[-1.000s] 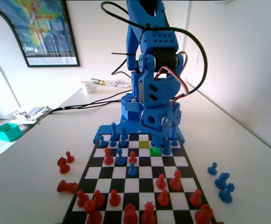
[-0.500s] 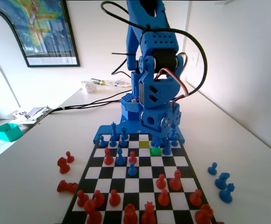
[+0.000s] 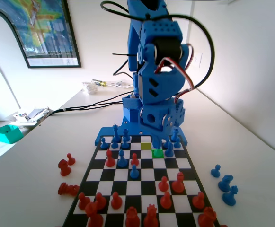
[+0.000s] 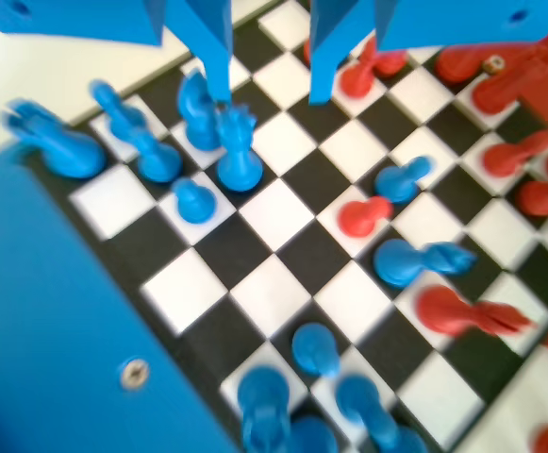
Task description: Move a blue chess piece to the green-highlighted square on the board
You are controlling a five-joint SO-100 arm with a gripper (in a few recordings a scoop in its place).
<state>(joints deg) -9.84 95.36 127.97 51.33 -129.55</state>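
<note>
poster text: there's a caption strip along the bottom of the framed poster (image 3: 41, 29) on the wall in the fixed view, way too small and blurry to read
board markings: no letters or numbers I can make out on the board (image 3: 142, 176)
anything else: nope, nothing legible

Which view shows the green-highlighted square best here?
The fixed view: the green-highlighted square is clearly coloured there, just below the blue arm. In the wrist view the squares look plain black and white, so I cannot tell which one it is.
</note>
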